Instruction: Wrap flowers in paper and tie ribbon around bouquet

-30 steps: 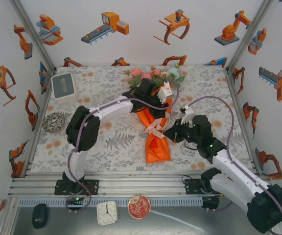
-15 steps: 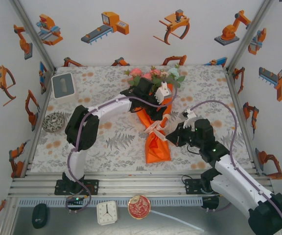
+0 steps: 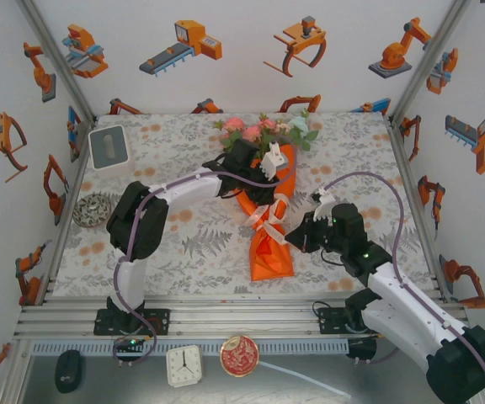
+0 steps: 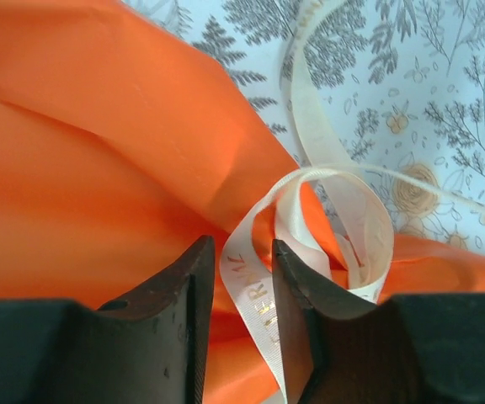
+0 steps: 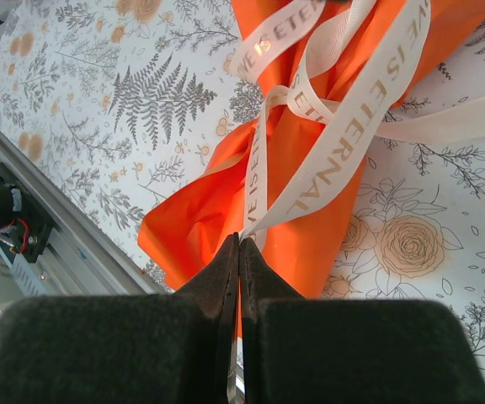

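— Where is the bouquet (image 3: pixel 272 252) lying now?
— It is lying near the middle of the counter (image 3: pixel 183 244), with the flowers (image 3: pixel 255 130) pointing to the far side.
— And the ribbon (image 5: pixel 335 160)?
— It is going around the orange cone. The right fingers (image 5: pixel 217 286) are pressing together on two strands of it. The left fingers (image 4: pixel 183 295) are standing slightly apart, and one loop is passing between them.

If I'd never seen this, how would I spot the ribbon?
On the flower-print table lies an orange paper cone with roses at its far end. At the cone's narrow waist sits the ribbon: a thin, floppy cream strip with gold lettering, against the broad plain orange.
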Action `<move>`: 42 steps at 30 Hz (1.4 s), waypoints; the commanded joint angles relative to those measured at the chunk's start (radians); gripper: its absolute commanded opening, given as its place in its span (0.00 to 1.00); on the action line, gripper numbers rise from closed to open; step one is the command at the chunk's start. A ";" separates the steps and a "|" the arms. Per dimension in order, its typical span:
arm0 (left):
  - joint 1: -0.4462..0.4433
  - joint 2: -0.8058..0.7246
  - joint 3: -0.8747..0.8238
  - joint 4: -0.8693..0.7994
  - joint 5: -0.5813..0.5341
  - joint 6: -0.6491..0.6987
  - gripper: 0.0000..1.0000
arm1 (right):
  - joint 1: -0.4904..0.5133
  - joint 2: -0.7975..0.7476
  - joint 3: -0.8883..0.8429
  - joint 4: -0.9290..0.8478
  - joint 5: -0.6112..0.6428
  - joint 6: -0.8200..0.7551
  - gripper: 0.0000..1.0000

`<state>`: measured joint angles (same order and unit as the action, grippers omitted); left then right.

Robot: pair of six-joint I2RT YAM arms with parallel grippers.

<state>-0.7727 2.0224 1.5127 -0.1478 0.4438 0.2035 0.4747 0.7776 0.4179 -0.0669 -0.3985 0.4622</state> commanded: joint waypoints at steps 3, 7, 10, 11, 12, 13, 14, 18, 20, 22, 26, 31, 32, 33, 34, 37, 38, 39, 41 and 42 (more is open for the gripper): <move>0.014 -0.026 0.006 0.048 0.055 -0.031 0.12 | 0.005 -0.003 0.041 -0.007 0.010 -0.012 0.00; 0.019 -0.054 -0.018 0.071 0.056 -0.043 0.00 | 0.005 -0.005 0.051 -0.025 0.045 -0.008 0.00; 0.032 -0.163 -0.116 0.167 0.044 -0.094 0.00 | 0.005 0.002 0.081 -0.072 0.141 0.022 0.00; 0.034 -0.226 -0.167 0.204 0.019 -0.120 0.00 | 0.006 0.009 0.093 -0.088 0.184 0.034 0.00; 0.031 -0.299 -0.230 0.234 -0.020 -0.148 0.00 | 0.005 0.014 0.106 -0.097 0.212 0.045 0.00; 0.025 -0.364 -0.295 0.263 -0.070 -0.178 0.00 | 0.005 0.020 0.113 -0.098 0.228 0.052 0.00; 0.011 -0.444 -0.376 0.301 -0.148 -0.213 0.00 | 0.007 0.025 0.120 -0.095 0.241 0.062 0.00; -0.071 -0.669 -0.675 0.383 -0.321 -0.301 0.00 | 0.006 0.047 0.112 -0.011 0.191 0.069 0.00; -0.112 -0.707 -0.741 0.308 -0.412 -0.335 0.03 | 0.006 0.065 0.104 0.034 0.131 0.051 0.00; -0.138 -0.736 -0.794 0.289 -0.464 -0.349 0.27 | 0.005 0.077 0.113 0.030 0.095 0.028 0.00; -0.142 -0.826 -0.841 0.342 -0.498 -0.317 0.42 | 0.006 0.075 0.115 -0.015 0.093 -0.011 0.00; -0.092 -0.765 -0.676 0.336 -0.406 -0.244 0.47 | 0.006 0.063 0.097 -0.003 0.092 -0.008 0.00; -0.079 -0.712 -0.617 0.332 -0.367 -0.240 0.46 | 0.006 0.063 0.094 0.002 0.091 -0.010 0.00; -0.071 -0.660 -0.559 0.317 -0.330 -0.230 0.45 | 0.005 0.065 0.091 0.005 0.091 -0.010 0.00; -0.067 -0.584 -0.478 0.289 -0.289 -0.206 0.45 | 0.006 0.068 0.091 0.004 0.091 -0.009 0.00; -0.067 -0.358 -0.239 0.169 -0.187 -0.121 0.44 | 0.005 0.074 0.091 -0.002 0.088 0.000 0.00; -0.069 -0.284 -0.164 0.130 -0.150 -0.089 0.44 | 0.006 0.076 0.091 -0.001 0.079 0.000 0.00; -0.072 -0.234 -0.114 0.104 -0.122 -0.063 0.44 | 0.005 0.076 0.091 -0.002 0.074 0.000 0.00; -0.074 -0.144 -0.042 0.097 -0.069 -0.016 0.46 | 0.005 0.072 0.088 -0.008 0.069 -0.003 0.00; -0.073 -0.118 -0.021 0.093 -0.047 0.008 0.47 | 0.006 0.069 0.088 -0.009 0.067 -0.004 0.00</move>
<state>-0.8394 1.8332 1.4460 0.0681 0.2588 0.0971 0.4747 0.8547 0.5106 -0.0856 -0.3092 0.4702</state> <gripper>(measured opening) 0.461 0.004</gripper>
